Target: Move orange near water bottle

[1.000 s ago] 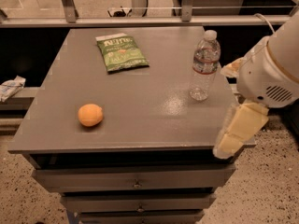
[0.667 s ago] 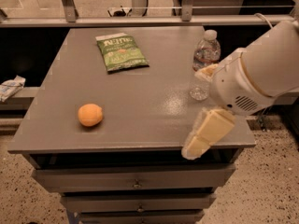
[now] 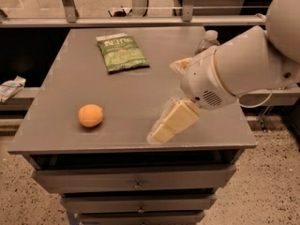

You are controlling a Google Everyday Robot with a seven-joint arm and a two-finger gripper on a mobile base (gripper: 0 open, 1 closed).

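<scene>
1. Near the front edge of the table (image 3: pixel 117 90), the gripper (image 3: pixel 160 133) hangs low over the surface. A second ago it was beside the right edge, so it has travelled left, toward the orange.
2. The orange (image 3: pixel 90 115) lies at the front left, in the same place as before, untouched and well apart from the gripper. This is probably the approach; the grasp is not yet done.
3. Whether the gripper is open or closed cannot be told from this side.
4. The arm (image 3: pixel 243 69) comes in from the right, with its wrist bent down and left.
5. Behind the arm, only the top of the water bottle (image 3: pixel 208 40) shows, at the back right, far from the orange.
6. A green snack bag (image 3: pixel 122 53) lies flat at the back.
</scene>
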